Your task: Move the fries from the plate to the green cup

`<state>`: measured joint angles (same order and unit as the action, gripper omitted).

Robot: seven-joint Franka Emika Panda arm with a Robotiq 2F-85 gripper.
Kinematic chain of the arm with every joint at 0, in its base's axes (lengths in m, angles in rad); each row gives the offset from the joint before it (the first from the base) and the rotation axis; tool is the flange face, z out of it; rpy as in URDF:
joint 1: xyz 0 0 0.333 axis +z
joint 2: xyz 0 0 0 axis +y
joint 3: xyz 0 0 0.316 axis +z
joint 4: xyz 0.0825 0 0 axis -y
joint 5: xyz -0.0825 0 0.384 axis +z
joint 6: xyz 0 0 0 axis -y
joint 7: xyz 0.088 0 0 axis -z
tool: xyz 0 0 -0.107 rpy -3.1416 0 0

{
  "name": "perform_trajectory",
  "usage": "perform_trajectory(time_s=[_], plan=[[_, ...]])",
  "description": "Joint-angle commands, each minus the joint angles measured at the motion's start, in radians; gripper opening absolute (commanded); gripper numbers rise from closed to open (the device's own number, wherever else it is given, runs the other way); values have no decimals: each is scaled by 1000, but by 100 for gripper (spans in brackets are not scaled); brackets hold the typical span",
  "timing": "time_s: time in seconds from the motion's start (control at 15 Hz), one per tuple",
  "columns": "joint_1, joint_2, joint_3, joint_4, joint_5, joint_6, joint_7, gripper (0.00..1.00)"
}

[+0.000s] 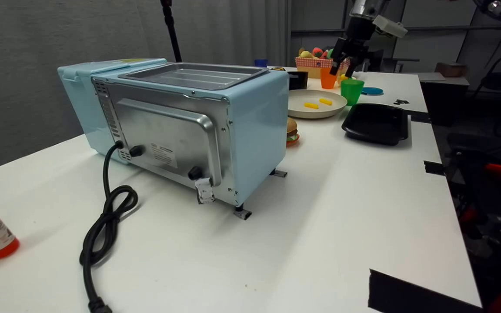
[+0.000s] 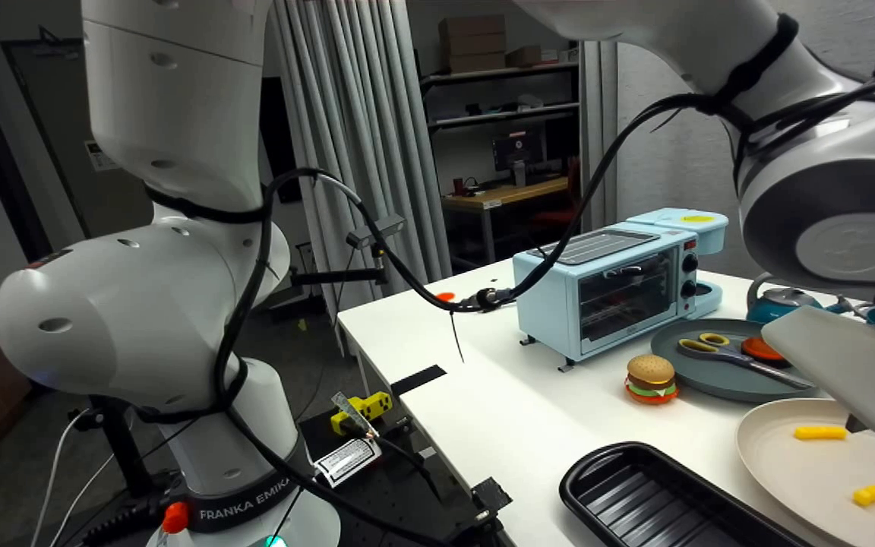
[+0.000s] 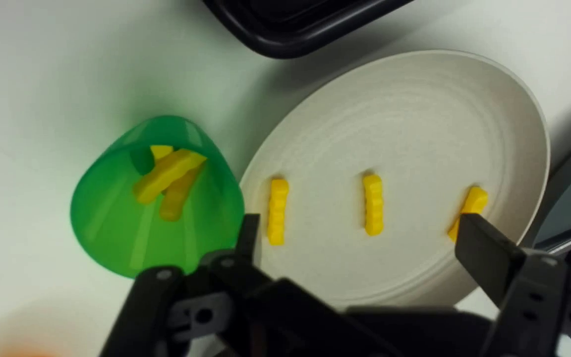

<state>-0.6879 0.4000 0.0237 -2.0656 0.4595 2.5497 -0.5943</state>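
Observation:
The pale plate (image 3: 414, 109) lies under my gripper with three yellow fries on it: a left fry (image 3: 278, 212), a middle fry (image 3: 373, 204) and a right fry (image 3: 475, 199) partly hidden by a finger. Two fries show on the plate in both exterior views (image 1: 311, 105) (image 2: 819, 432). The green cup (image 3: 137, 238) stands upright beside the plate and holds a few fries (image 3: 169, 176); it also shows in an exterior view (image 1: 352, 92). My gripper (image 3: 361, 220) is open and empty above the plate, its left finger near the cup; it appears above the cup in an exterior view (image 1: 342, 71).
A black tray (image 1: 374, 121) lies close to the plate and cup. An orange cup (image 1: 327, 79) and a basket of toy food (image 1: 309, 62) stand behind. A burger (image 2: 651, 377), a grey plate with scissors (image 2: 711, 389) and a blue toaster oven (image 2: 597, 281) are nearby.

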Motion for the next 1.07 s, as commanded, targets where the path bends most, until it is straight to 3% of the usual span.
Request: perform_trajectory(time_s=[0.0,0.2,0.27,1.0], plan=[[5,-61,19,-52,90,-2,-82,100],[10,-48,42,-47,179,21,-145,100],[39,-30,-4,-23,123,-5,-87,100],[53,-26,-18,-23,131,-4,-92,100]])
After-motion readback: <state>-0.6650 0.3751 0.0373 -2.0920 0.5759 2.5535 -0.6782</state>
